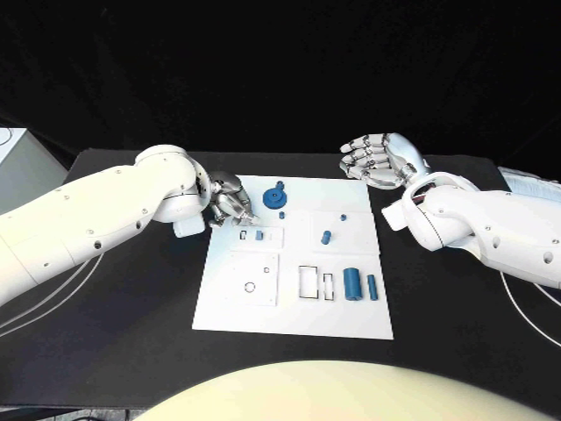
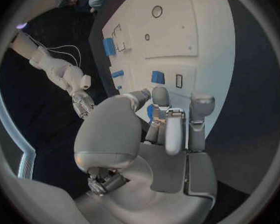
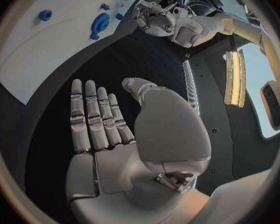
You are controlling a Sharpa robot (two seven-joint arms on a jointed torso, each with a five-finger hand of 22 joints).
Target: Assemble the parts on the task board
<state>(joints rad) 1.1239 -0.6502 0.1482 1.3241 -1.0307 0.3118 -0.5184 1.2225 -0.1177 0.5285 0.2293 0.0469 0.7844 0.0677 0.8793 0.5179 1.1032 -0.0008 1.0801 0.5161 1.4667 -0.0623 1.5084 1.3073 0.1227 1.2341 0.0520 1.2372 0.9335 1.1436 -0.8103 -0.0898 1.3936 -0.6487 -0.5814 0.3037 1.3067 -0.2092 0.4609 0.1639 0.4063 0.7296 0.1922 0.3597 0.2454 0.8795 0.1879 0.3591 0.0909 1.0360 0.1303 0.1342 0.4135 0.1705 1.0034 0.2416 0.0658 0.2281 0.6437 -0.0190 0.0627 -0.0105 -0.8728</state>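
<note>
lying flat mid-table, white task board (image 1: 294, 303); near end bare, then two blue bars (image 1: 354, 282) laid flat beside a rectangular slot. farther: small blue peg (image 1: 326, 237), then blue gear-like part (image 1: 277, 196) by far edge. left hand (image 1: 226, 203) at board's far-left corner, fingers curled; whether it holds anything, cannot tell. right hand (image 1: 379, 160) beyond far-right corner, fingers extended, empty.

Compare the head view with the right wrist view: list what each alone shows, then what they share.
Head view alone: the two blue bars lying side by side at the task board's near right, and the rectangular cut-outs beside them. Right wrist view alone: the right hand's palm side, fingers straight and together, holding nothing. Both: the board, the round blue part, and the left hand at the board's edge.
</note>
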